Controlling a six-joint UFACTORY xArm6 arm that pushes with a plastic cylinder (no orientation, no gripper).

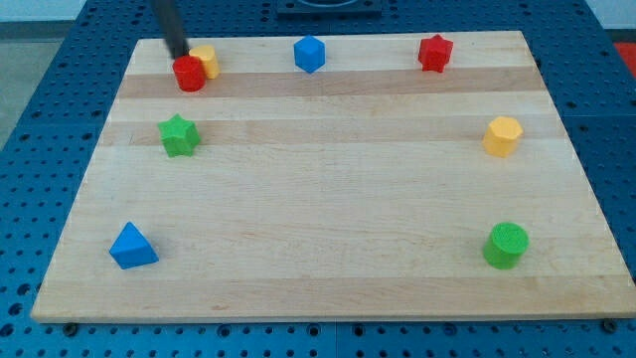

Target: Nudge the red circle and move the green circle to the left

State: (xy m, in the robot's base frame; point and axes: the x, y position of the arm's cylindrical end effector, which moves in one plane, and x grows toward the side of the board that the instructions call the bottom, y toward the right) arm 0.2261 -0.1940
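Note:
The red circle (189,74) sits near the board's top left corner, touching a yellow block (206,61) just behind it to the right. My tip (178,53) is at the red circle's upper left edge, touching or almost touching it. The green circle (507,245) stands far away at the view's bottom right, near the board's right edge.
A green star (179,135) lies below the red circle. A blue triangle (132,247) is at the bottom left. A blue block (310,54) and a red star (434,53) sit along the top edge. A yellow hexagon (503,135) is at the right. The wooden board (328,199) rests on a blue pegboard.

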